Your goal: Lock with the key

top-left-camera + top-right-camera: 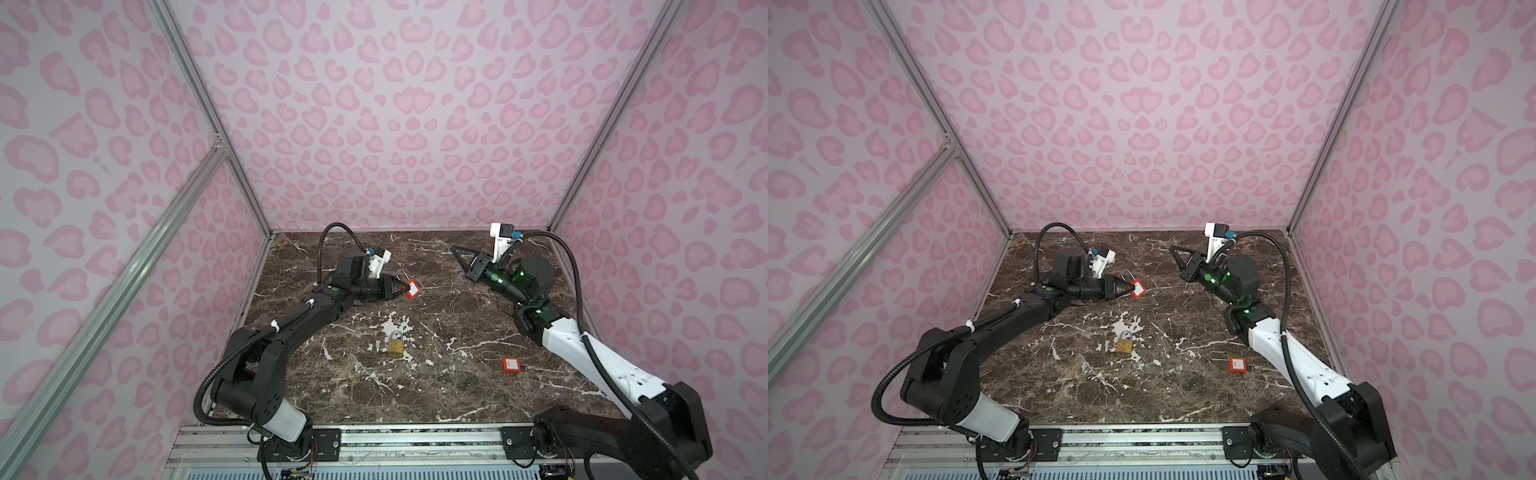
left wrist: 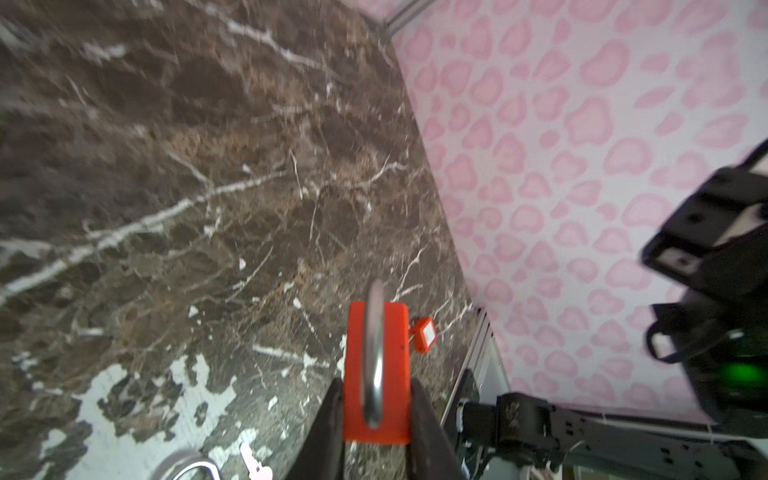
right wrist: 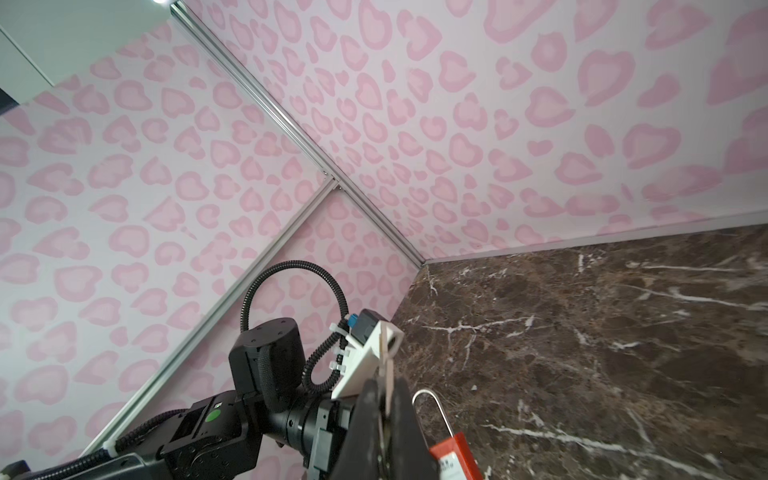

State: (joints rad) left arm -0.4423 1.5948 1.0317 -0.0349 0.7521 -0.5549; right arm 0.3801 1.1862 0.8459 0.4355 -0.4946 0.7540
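Note:
My left gripper is shut on a red padlock and holds it above the marble table's left back part. The lock's thin steel shackle points up and away from the fingers. My right gripper hangs raised at the back right, aimed toward the left arm. It is shut on the key, whose thin blade sticks out past the fingertips. The red padlock sits just beside that blade in the right wrist view.
A brass padlock lies mid-table, with a pale key beside it. A second red padlock lies at the front right near the right arm. Pink patterned walls close in the table on three sides.

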